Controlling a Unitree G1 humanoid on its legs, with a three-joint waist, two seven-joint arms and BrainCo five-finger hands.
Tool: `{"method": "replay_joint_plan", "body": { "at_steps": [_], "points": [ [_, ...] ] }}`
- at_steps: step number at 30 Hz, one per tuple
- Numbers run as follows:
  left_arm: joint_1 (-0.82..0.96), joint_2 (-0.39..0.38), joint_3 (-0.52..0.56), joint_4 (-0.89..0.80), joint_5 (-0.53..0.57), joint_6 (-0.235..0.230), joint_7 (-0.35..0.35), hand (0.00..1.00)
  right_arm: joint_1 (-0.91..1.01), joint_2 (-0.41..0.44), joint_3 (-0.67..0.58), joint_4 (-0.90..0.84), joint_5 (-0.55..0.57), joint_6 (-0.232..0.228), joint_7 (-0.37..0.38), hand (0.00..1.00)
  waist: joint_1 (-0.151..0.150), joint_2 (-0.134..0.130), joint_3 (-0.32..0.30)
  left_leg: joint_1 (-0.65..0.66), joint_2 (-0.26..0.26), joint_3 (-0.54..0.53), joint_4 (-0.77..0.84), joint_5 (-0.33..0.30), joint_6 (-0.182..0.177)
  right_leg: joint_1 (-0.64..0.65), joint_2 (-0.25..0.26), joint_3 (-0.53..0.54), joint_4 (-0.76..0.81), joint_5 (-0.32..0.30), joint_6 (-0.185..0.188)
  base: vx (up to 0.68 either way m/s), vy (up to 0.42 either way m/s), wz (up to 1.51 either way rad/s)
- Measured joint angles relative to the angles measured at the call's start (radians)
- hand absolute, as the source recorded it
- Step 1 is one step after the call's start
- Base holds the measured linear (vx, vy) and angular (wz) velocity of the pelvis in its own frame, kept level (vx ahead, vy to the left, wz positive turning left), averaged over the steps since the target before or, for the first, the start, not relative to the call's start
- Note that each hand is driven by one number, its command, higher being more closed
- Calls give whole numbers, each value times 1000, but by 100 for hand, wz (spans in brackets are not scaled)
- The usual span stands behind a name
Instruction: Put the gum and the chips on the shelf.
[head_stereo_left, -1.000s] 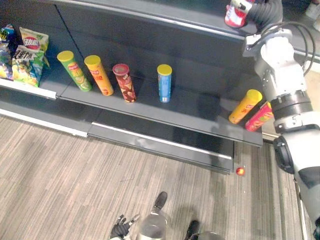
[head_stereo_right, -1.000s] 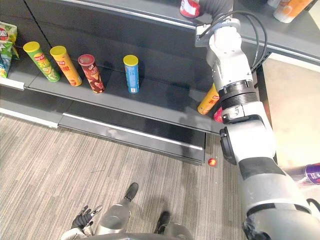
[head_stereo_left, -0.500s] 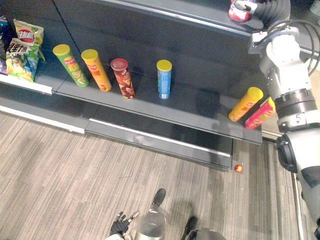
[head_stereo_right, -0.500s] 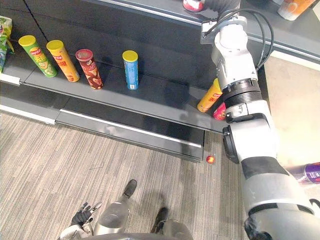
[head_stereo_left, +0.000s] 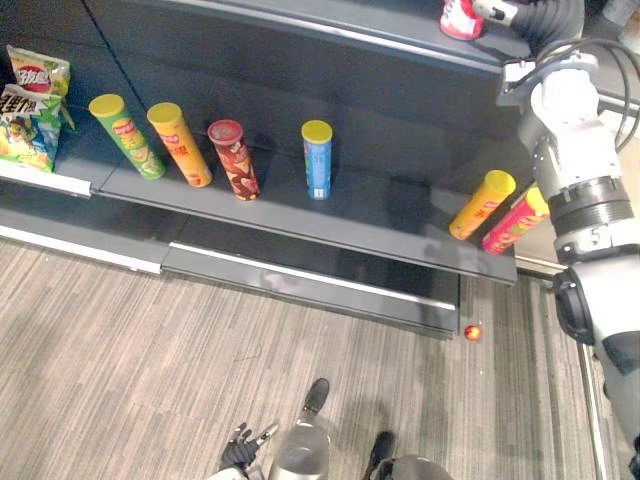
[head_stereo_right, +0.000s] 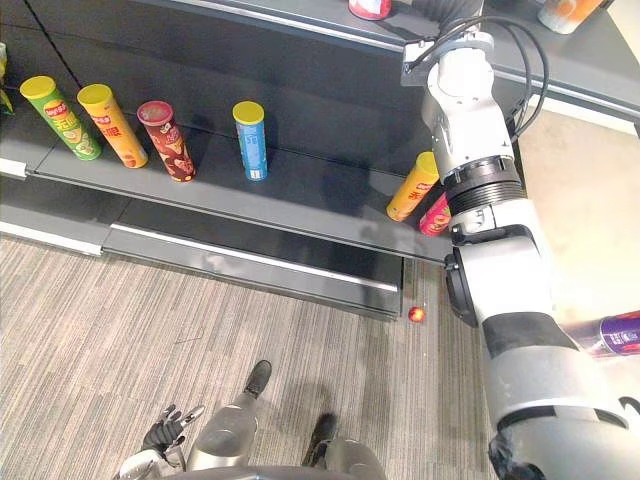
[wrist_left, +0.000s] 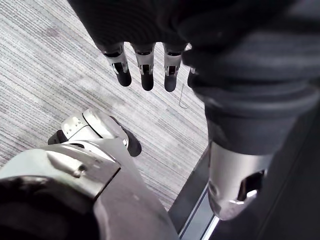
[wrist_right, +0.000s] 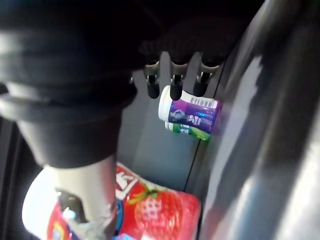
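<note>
Shelf (head_stereo_left: 385, 215): carrying six chip cans (head_stereo_left: 317, 160); four are standing at left, two are standing at its right end. Bags (head_stereo_left: 28, 110) are sitting far left.
Right hand (wrist_right: 174, 82): reaching over the top shelf (head_stereo_left: 350, 15), fingers straight, gripping nothing.
Left hand (wrist_left: 145, 75): hanging over the floor (head_stereo_left: 150, 350), fingers relaxed.
Gum: red jar (wrist_right: 155, 210) is resting on the top shelf beside the right thumb; purple bottle (wrist_right: 192, 112) is standing past the fingertips.
Ball (head_stereo_left: 472, 332): lying on the floor, right.
</note>
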Motion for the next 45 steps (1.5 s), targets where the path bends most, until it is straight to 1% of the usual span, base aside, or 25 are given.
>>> {"method": "replay_joint_plan", "body": {
  "at_steps": [2, 5, 8, 12, 15, 17, 19, 20, 22, 23, 24, 25, 26, 28, 31, 32, 35, 37, 39, 41, 42, 43, 45],
  "points": [
    [0, 0, -1, 0, 8, 0, 0, 0, 0, 0, -1, 0, -4, -25, -31, 0, -2, 0, 0, 10, 0, 1, 4, 1, -1, 10, 0, 0, -4, 0, 0, 34, -8, -1],
    [0, 1, -13, 1, 19, -7, -1, 0, -15, -2, -4, -22, -72, -77, -84, 0, -16, 1, -2, 16, 2, 3, 4, 1, -2, 16, 3, 1, -8, 0, 0, 0, 0, 0],
    [0, 1, -14, 5, 19, -9, -1, 0, -15, -28, -5, -69, -79, -113, -107, 0, -17, 7, -12, 17, 6, 11, 4, 1, -3, 17, 7, 10, -16, 7, 0, -6, -2, -8],
    [0, 5, -24, 21, 25, -9, -2, 0, -6, -30, -10, -146, -85, -144, -107, 0, -21, 17, -32, 22, 11, 26, 2, -1, -5, 17, 10, 23, -20, 12, 1, -4, 1, -13],
    [0, 4, -37, 34, 56, -18, -7, 0, 35, -29, -9, -233, -117, -162, -103, 0, -28, 31, -69, 23, 11, 29, 0, -1, -5, 16, 10, 26, -21, 12, 1, 0, 0, 0],
    [1, 4, -41, 58, 57, -24, -10, 0, 88, -24, -10, -308, -116, -176, -81, 0, -31, 33, -95, 25, 12, 32, 0, -2, -6, 16, 11, 28, -21, 12, 1, 3, -3, -4],
    [5, 6, -41, 86, 57, -24, -11, 0, 182, 18, -11, -447, -103, -180, -50, 0, -43, 34, -117, 32, 19, 48, -2, -5, -7, 15, 17, 47, -18, 12, 1, -9, -9, -19],
    [5, 6, -41, 93, 57, -25, -12, 0, 211, 33, -11, -486, -98, -181, -38, 0, -45, 34, -123, 32, 21, 53, -2, -6, -7, 13, 18, 53, -19, 12, 1, -25, -10, -26],
    [6, 6, -41, 112, 58, -28, -15, 0, 344, 77, -10, -637, -98, -180, 6, 0, -52, 37, -141, 35, 26, 68, -2, -11, -5, 8, 22, 65, -18, 12, 1, -30, -8, -21],
    [6, 6, -41, 118, 58, -29, -16, 0, 375, 89, -8, -664, -98, -180, 20, 0, -58, 37, -143, 37, 27, 71, -2, -14, 0, 8, 22, 68, -18, 12, 1, -39, -1, -16],
    [9, 7, -41, 125, 58, -29, -16, 0, 428, 112, 2, -706, -94, -179, 55, 0, -68, 37, -143, 42, 28, 78, -2, -17, 1, 8, 22, 75, -17, 12, 1, -38, 4, -19],
    [9, 8, -41, 130, 58, -29, -15, 0, 481, 130, 6, -752, -73, -178, 89, 0, -71, 37, -143, 46, 30, 87, -3, -18, 1, 8, 23, 84, -17, 13, 2, -36, 6, -19],
    [9, 8, -41, 131, 58, -30, -14, 0, 509, 134, 7, -778, -66, -178, 105, 0, -72, 37, -144, 47, 30, 89, -3, -20, 0, 7, 23, 86, -17, 14, 2, -18, 9, -19],
    [14, 8, -40, 135, 58, -36, -3, 0, 604, 143, 25, -858, -52, -178, 166, 0, -73, 34, -158, 45, 32, 108, -3, -26, -4, -6, 24, 107, -17, 18, 4, 4, 13, -24],
    [33, 8, -40, 136, 58, -51, 4, 0, 724, 169, 51, -929, 20, -176, 248, 0, -85, 28, -184, 48, 31, 133, -2, -30, 3, -10, 22, 130, -19, 20, 6, 57, 14, -22],
    [40, 8, -41, 137, 58, -53, 11, 0, 780, 183, 62, -945, 54, -174, 282, 0, -96, 24, -197, 48, 31, 138, -2, -32, 3, -10, 22, 136, -20, 21, 7, 69, 11, -15],
    [47, 8, -48, 138, 58, -55, 28, 0, 930, 185, 117, -962, 82, -168, 359, 0, -116, 21, -208, 52, 30, 149, -2, -33, 1, -10, 21, 148, -19, 21, 6, 59, 6, -10],
    [47, 8, -53, 140, 58, -57, 32, 0, 1025, 188, 140, -959, 90, -151, 395, 0, -119, 22, -208, 60, 31, 164, -2, -36, 1, -10, 22, 162, -18, 22, 6, 35, 3, -20],
    [46, 9, -61, 154, 57, -65, 34, 0, 1123, 191, 163, -940, 90, -145, 430, 0, -124, 28, -211, 70, 30, 175, -2, -41, 0, -6, 21, 171, -17, 21, 7, 32, 5, -21],
    [47, 8, -70, 159, 56, -65, 38, 0, 1199, 198, 188, -892, 89, -144, 464, 0, -129, 35, -212, 76, 31, 190, -3, -45, 0, -6, 21, 182, -17, 21, 7, 18, 6, -20],
    [46, 8, -75, 162, 56, -65, 39, 0, 1240, 198, 205, -851, 88, -143, 483, 0, -135, 40, -214, 79, 30, 195, -3, -48, 1, -6, 20, 187, -17, 21, 8, 6, 8, -12],
    [47, 8, -80, 167, 56, -65, 39, 0, 1280, 198, 219, -814, 77, -141, 499, 0, -146, 44, -217, 80, 29, 195, -3, -56, -7, -6, 19, 187, -17, 21, 8, 8, 10, -6],
    [49, 9, -88, 167, 56, -65, 38, 0, 1337, 199, 239, -765, 75, -141, 523, 0, -154, 50, -220, 81, 29, 200, -3, -58, -6, -6, 18, 190, -19, 21, 8, 5, 8, -6]
  ]
}}
